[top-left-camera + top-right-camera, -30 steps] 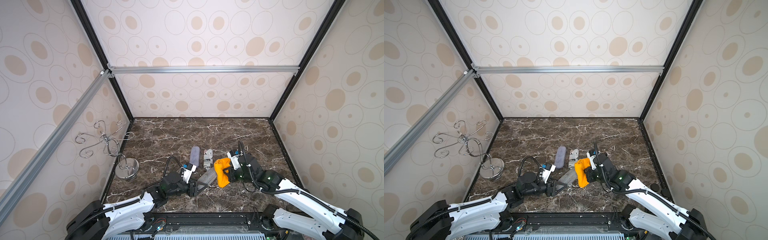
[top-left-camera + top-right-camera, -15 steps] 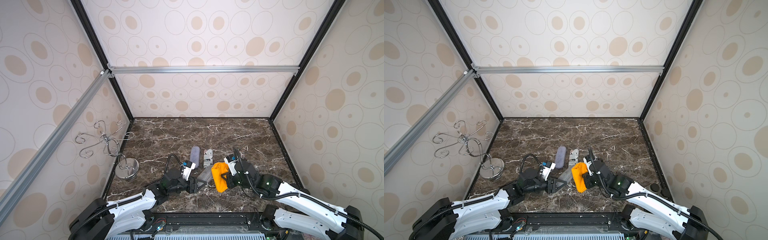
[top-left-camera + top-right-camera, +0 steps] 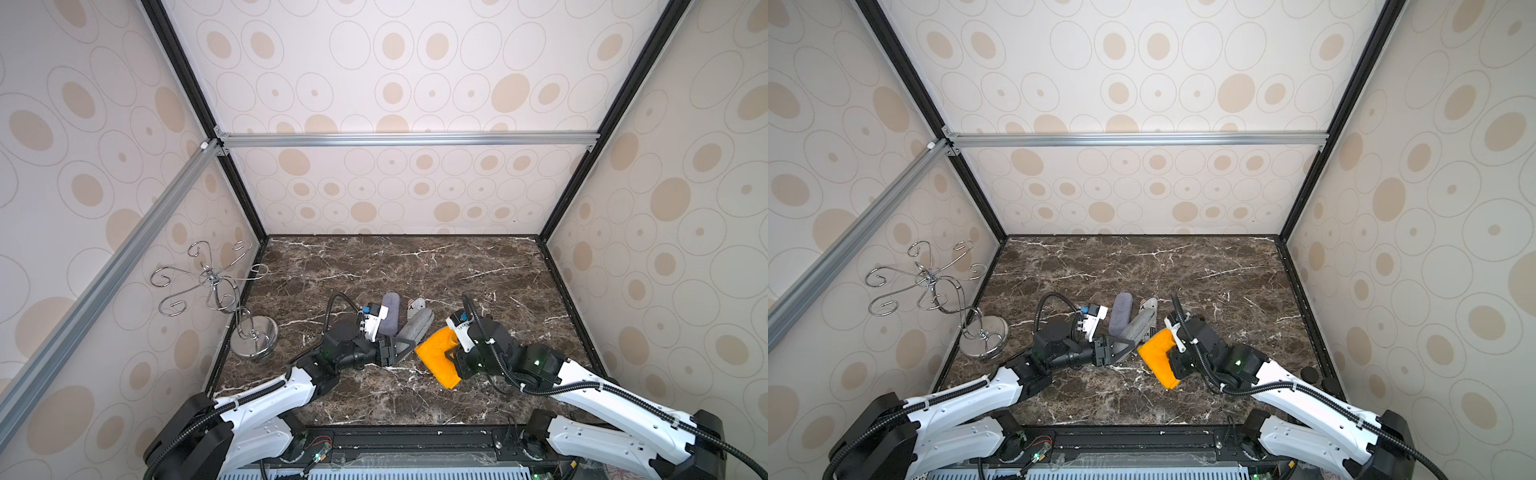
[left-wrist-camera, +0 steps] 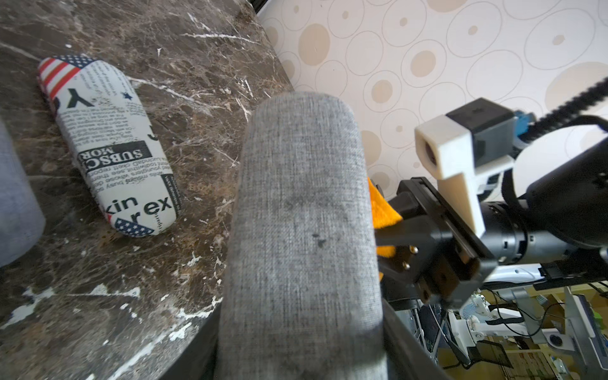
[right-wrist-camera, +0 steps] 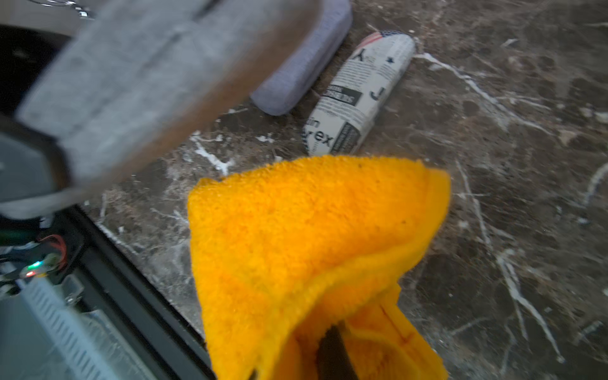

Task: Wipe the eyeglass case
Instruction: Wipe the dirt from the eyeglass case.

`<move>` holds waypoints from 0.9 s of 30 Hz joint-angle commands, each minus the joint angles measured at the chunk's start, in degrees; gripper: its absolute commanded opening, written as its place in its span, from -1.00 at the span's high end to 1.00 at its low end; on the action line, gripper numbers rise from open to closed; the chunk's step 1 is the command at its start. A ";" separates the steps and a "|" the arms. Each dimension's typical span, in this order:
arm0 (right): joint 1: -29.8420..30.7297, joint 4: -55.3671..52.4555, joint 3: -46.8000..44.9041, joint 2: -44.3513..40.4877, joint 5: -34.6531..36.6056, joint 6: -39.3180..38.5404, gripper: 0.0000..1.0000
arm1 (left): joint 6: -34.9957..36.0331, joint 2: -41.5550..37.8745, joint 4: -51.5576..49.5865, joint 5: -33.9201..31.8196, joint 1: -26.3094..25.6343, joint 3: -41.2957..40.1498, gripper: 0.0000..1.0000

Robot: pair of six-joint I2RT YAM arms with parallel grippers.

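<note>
My left gripper (image 3: 392, 354) (image 3: 1116, 351) (image 4: 301, 362) is shut on one end of a grey fabric eyeglass case (image 3: 417, 327) (image 3: 1139, 326) (image 4: 302, 230) (image 5: 148, 75), which is held tilted above the marble floor. My right gripper (image 3: 451, 358) (image 3: 1173, 360) (image 5: 332, 355) is shut on a bunched orange cloth (image 3: 435, 358) (image 3: 1158, 356) (image 5: 312, 237) (image 4: 383, 212). The cloth hangs right beside the case's near end, on its right side. Whether it touches the case I cannot tell. The cloth hides most of the right fingers.
A lavender case (image 3: 390, 312) (image 3: 1120, 313) (image 5: 306, 65) and a newspaper-print case (image 3: 417, 302) (image 3: 1149, 303) (image 4: 108, 141) (image 5: 358, 95) lie on the floor just behind the held case. A chrome hook stand (image 3: 254, 334) (image 3: 984, 336) stands by the left wall.
The right gripper has drawn the orange cloth a little toward the front and left along the case. The left gripper has lifted the grey case slightly.
</note>
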 commanded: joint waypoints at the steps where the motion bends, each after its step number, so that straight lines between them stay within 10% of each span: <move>1: 3.00 5.92 1.84 1.03 -7.62 -3.11 1.00 | -0.96 1.25 1.72 3.57 0.55 2.90 0.14; 9: 1.95 8.87 -0.19 0.28 5.10 -0.48 1.00 | 1.61 4.34 2.43 11.60 0.51 2.97 0.14; 18: -9.65 8.32 -0.42 -0.41 1.53 -0.67 1.00 | 3.06 4.63 2.08 14.59 0.54 3.23 0.17; 27: 3.36 11.34 -0.12 1.01 -6.55 -0.58 1.00 | 4.85 6.86 1.36 13.90 0.51 5.06 0.16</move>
